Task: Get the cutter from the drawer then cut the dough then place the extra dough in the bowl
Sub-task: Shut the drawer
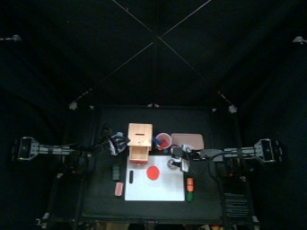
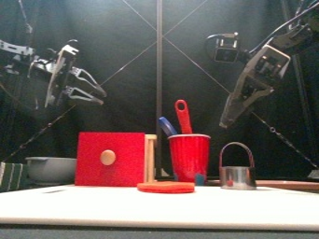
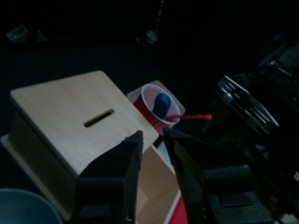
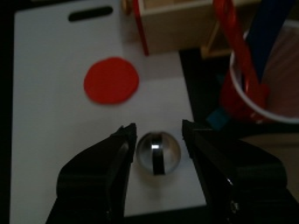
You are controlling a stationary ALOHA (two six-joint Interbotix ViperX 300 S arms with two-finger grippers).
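- Metal cutter (image 2: 237,175) stood upright on the white cutting board (image 1: 150,190), wire handle up, just right of the red cup (image 2: 189,157).
- The cup held a red toy knife (image 2: 184,114) and a blue toy knife (image 2: 166,126).
- Red dough disc (image 2: 166,187) lay flat on the board in front of the wooden box (image 1: 144,135), apart from the cutter.
- I saw the right gripper (image 4: 158,129) hanging high over the cutter, jaws spread, touching nothing.
- The left gripper (image 3: 156,140) hung in the air at the left of the box, jaws also apart and empty.
- The blue-grey bowl (image 2: 50,169) stood left of the box.
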